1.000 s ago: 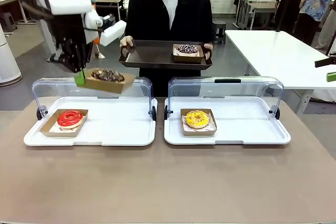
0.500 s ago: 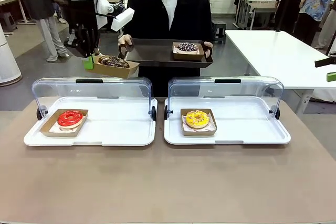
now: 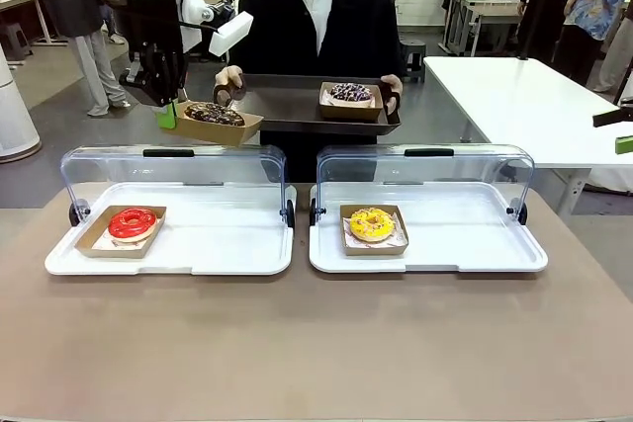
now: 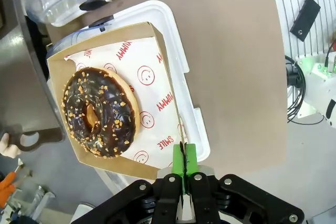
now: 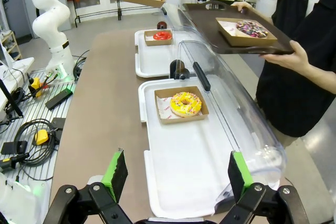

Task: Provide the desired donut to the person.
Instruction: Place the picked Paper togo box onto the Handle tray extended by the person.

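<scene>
Busy lab behind; over the brown worktop (image 3: 316,343) the left hand (image 3: 166,116) is clenched on a cardboard tray's edge, carrying the chocolate donut (image 3: 212,114) level just beside itself toward the person's dark tray (image 3: 287,106), while the right hand (image 5: 173,174) waits, released, near its own open case (image 5: 184,171).

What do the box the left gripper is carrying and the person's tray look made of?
The box looks like thin brown cardboard, matte, with folded walls and a printed white paper liner. The left gripper pinches its rim. The tray looks like dark brown moulded plastic, smooth with a slight sheen, though coated wood is possible.
</scene>
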You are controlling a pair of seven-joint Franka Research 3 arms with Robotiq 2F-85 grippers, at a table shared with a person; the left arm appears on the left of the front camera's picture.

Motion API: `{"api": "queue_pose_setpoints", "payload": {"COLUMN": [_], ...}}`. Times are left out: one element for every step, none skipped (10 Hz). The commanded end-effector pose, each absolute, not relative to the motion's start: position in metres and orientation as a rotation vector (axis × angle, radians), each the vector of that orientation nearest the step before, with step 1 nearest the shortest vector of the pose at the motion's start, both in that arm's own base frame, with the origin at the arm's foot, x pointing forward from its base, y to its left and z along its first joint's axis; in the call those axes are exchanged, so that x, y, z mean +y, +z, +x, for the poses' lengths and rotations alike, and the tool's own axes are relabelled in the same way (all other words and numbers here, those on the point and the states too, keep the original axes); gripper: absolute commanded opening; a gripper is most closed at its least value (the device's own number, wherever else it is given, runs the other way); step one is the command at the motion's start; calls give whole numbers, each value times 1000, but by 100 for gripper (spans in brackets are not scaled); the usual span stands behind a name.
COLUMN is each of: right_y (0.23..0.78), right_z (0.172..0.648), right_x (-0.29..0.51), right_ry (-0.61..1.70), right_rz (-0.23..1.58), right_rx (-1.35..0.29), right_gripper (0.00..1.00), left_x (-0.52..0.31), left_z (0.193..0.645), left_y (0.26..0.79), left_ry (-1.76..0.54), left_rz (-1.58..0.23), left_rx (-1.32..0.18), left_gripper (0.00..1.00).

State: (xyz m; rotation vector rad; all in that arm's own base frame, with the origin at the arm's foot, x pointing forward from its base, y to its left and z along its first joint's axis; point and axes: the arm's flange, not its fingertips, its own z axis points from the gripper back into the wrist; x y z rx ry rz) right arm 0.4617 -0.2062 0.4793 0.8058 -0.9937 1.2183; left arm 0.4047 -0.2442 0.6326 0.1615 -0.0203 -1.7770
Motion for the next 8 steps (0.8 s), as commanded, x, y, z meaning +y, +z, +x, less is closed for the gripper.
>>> {"api": "queue_pose_setpoints", "payload": {"right_y": [480, 480, 480, 480, 480, 480, 480, 480], "right_z": [461, 461, 461, 461, 461, 461, 461, 461], "right_x": [-206, -206, -206, -206, -206, -206, -206, -206], "right_ry": [1219, 1219, 1219, 1219, 1219, 1219, 1219, 1219], "right_rz": [811, 811, 811, 811, 811, 811, 811, 811], "right_rx": [-996, -996, -996, -996, -996, -996, -996, -996], "right_gripper": [100, 100, 100, 100, 100, 100, 100, 100], "left_x": [-243, -243, -243, -243, -243, -243, -243, -243], "left_z": [401, 401, 401, 401, 401, 401, 401, 401], "left_y": [634, 634, 634, 634, 634, 634, 634, 634], "left_ry": [-1776, -1776, -1776, -1776, -1776, -1776, -1776, -1776], "left_rz": [165, 165, 165, 165, 165, 165, 165, 165], "left_rx": [-23, -23, -23, -23, -23, -23, -23, -23], "left_gripper": [0, 0, 0, 0, 0, 0, 0, 0]}}
